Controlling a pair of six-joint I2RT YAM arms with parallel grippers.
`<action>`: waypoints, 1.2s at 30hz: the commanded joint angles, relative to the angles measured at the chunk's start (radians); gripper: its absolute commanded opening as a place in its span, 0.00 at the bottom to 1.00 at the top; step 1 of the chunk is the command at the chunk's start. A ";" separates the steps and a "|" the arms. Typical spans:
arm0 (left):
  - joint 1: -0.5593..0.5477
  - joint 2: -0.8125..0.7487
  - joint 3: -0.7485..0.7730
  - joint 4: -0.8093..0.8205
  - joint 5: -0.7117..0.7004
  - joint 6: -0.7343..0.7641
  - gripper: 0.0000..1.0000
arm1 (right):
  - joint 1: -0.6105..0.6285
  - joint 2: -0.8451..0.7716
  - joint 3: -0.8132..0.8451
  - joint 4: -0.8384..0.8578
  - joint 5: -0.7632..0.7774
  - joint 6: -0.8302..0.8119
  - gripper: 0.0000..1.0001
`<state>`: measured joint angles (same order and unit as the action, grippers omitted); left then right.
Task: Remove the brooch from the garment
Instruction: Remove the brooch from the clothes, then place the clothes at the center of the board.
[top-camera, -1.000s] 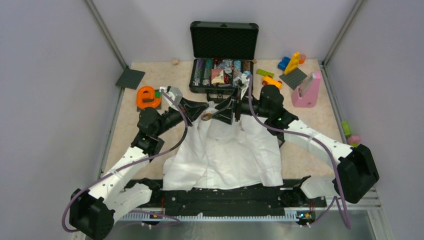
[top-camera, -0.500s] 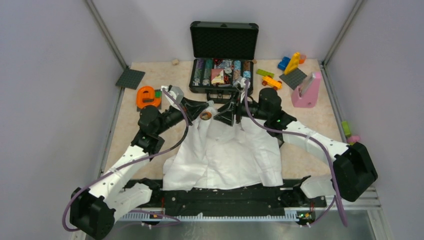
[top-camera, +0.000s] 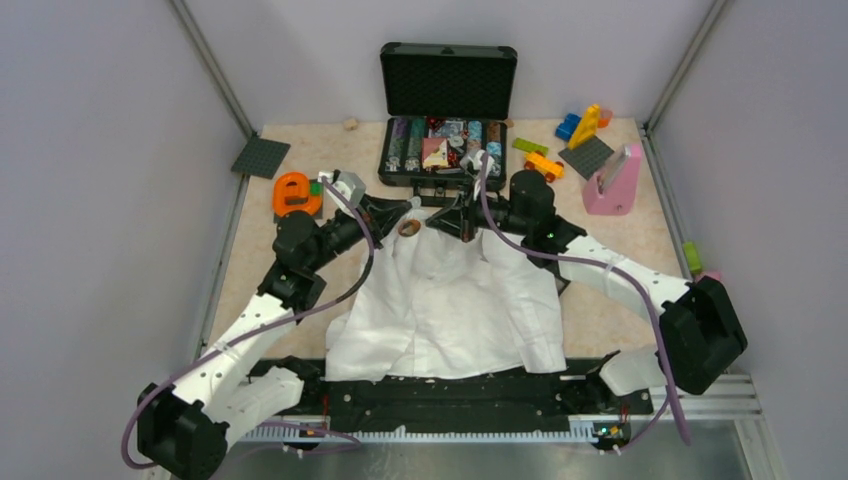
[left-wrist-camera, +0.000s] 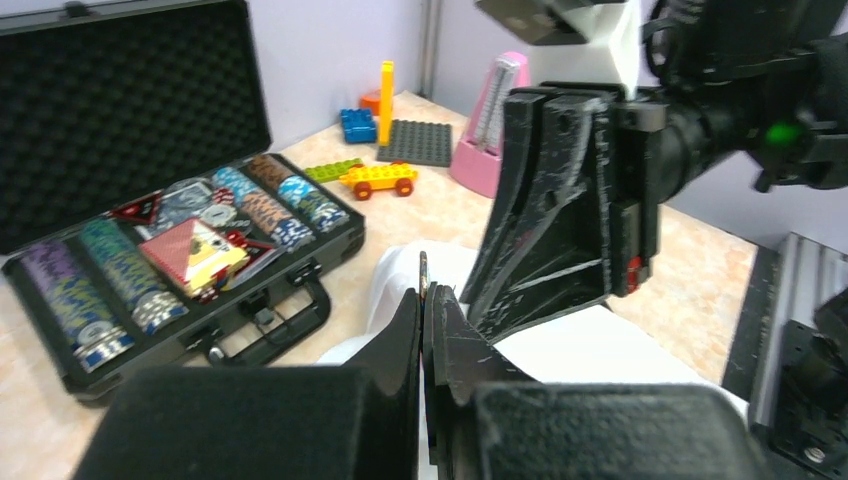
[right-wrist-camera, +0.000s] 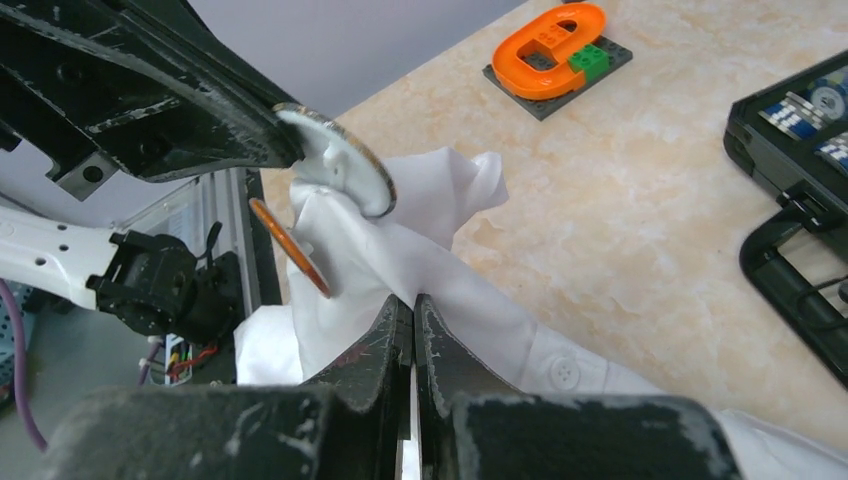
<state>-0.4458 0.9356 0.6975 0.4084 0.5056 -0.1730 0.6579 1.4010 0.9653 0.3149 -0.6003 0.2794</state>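
One white cloth shirt (top-camera: 450, 310) lies mid-table. One small round brown-orange and pale brooch (top-camera: 408, 227) sits at its far collar, between two black grippers. The right wrist and top external views show two parts, a pale disc (right-wrist-camera: 335, 160) and an orange-rimmed disc (right-wrist-camera: 290, 245) just beside it against the cloth. The left gripper (left-wrist-camera: 422, 310) is clamped on the brooch's thin edge. The right gripper (right-wrist-camera: 412, 305) is pinched together on shirt fabric.
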 joint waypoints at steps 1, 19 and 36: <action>0.005 -0.029 -0.011 -0.044 -0.204 0.073 0.00 | 0.007 -0.071 0.072 -0.044 0.117 -0.009 0.00; 0.034 -0.095 -0.116 -0.066 -0.751 0.063 0.00 | -0.049 -0.040 0.079 -0.142 0.292 0.047 0.00; 0.211 -0.268 0.113 -0.338 -0.556 -0.135 0.00 | 0.075 0.584 1.234 -0.457 0.223 -0.082 0.00</action>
<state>-0.2600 0.7052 0.7322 0.1337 -0.1787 -0.2642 0.7284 1.9022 1.7145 -0.0231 -0.3637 0.2535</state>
